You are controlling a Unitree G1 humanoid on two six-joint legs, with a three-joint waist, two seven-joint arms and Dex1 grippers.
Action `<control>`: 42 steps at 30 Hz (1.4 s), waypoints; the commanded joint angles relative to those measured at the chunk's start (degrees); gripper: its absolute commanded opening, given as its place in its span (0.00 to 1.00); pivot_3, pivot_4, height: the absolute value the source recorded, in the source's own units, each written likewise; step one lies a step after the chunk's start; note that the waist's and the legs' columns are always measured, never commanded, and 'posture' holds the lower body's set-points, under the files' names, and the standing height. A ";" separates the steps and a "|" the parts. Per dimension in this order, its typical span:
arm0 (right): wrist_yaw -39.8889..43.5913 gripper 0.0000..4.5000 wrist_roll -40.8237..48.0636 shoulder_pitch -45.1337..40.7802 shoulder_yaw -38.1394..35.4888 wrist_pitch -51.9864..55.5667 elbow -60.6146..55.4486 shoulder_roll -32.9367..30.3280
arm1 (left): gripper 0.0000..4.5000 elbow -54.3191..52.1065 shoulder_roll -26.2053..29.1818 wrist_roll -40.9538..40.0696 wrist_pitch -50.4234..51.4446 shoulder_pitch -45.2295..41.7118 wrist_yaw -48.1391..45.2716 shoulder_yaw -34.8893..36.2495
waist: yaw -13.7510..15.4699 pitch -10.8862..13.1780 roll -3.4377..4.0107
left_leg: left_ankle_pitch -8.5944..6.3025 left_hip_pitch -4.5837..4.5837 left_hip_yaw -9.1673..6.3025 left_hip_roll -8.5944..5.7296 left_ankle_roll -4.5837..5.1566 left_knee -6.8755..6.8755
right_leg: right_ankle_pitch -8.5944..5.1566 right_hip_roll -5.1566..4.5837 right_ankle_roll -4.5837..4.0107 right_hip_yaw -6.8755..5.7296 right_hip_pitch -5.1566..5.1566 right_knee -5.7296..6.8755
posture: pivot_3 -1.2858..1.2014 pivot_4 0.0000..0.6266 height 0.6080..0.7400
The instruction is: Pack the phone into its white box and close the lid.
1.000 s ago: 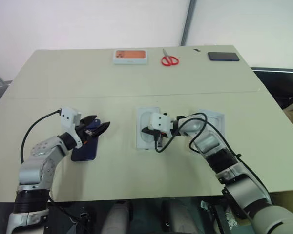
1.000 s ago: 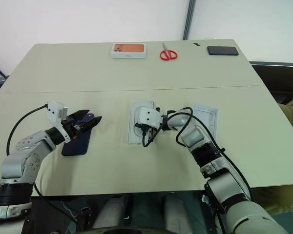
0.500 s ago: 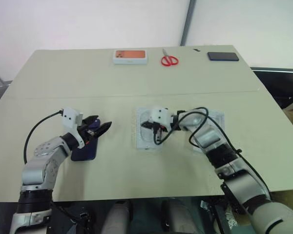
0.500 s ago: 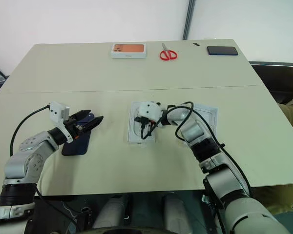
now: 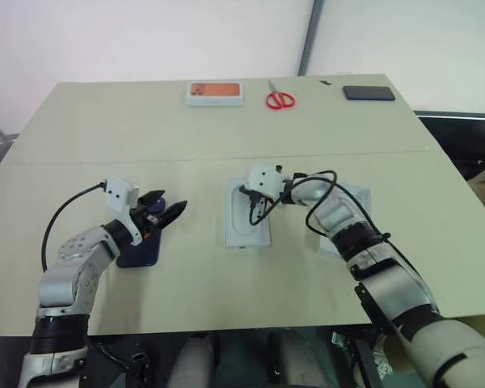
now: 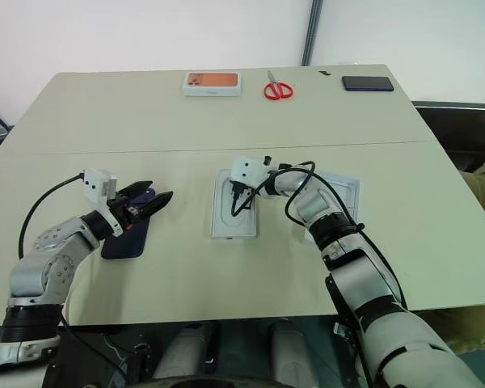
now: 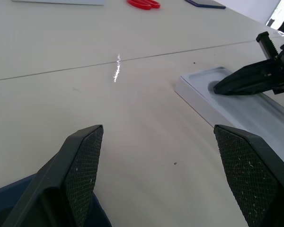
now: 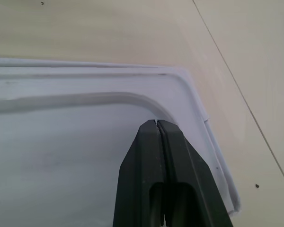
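One broad desk (image 5: pixel 226 137) carries everything, with an orange-topped box (image 5: pixel 215 93), red scissors (image 5: pixel 280 99) and a black slab (image 5: pixel 369 93) lined up along its far edge, well apart from the work.

Near the middle lies the white box (image 5: pixel 246 234), a shallow tray. A rounded recess shows inside it, and it cannot be told whether that is the tray's own floor or an insert sitting in it. Just to its right, partly under the right arm, lies the lid (image 5: pixel 356 196), inner face up.

On the left the phone (image 5: pixel 137 252) lies flat on the desk, its far end beneath the left gripper (image 5: pixel 175 202), whose fingers stand wide apart with nothing between them. The right gripper (image 8: pixel 156 125) is pinched fully closed on nothing, its tip over the far corner of the tray's recess.

By the look of it, the phone will be stiff, fairly dense for its size and slippery on its glossy faces. It is also thin and flush with the desk, so a finger will struggle to get under it. The safest hold is probably across its narrow width, on the two long edges near the middle, so it hangs level. The box and lid look like light card and would likely slide at a nudge, so they may need steadying.
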 commanded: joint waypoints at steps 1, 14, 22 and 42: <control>4.61 0.01 -0.02 0.55 1.23 -0.93 -2.18 -0.45 | 0.88 -2.09 0.74 0.03 -0.65 -0.23 0.15 0.78 | 0.01 0.00 0.00 | 0.00 0.00 0.00 0.00 0.00 0.00 | 0.00 0.00 0.00 0.00 0.01 0.00 | 0.52 0.24 1.00; 4.07 0.01 1.16 1.97 -0.85 0.75 -6.47 0.08 | 0.88 -1.83 0.59 -0.16 -0.54 -0.43 0.67 0.69 | 0.00 0.00 0.00 | 0.02 0.13 -0.04 0.02 -0.03 0.06 | 0.04 0.06 -0.06 0.00 0.11 0.11 | 0.52 0.24 1.00; 6.31 0.01 4.94 2.43 -3.56 5.26 -11.88 -0.94 | 0.88 -1.79 0.87 -0.26 -0.46 -0.35 0.56 0.87 | 0.04 0.00 0.01 | 0.02 0.07 -0.04 0.04 -0.03 0.03 | 0.04 0.06 -0.06 0.00 0.04 0.11 | 0.52 0.24 1.00; 4.58 0.01 1.61 2.57 -1.65 2.12 -9.73 -1.15 | 0.88 0.11 4.96 -1.60 2.36 -0.22 -0.50 4.13 | -0.11 0.00 0.01 | 0.02 0.10 -0.03 0.09 -0.04 0.04 | 0.04 0.16 -0.08 0.03 0.06 0.11 | 0.52 0.24 1.00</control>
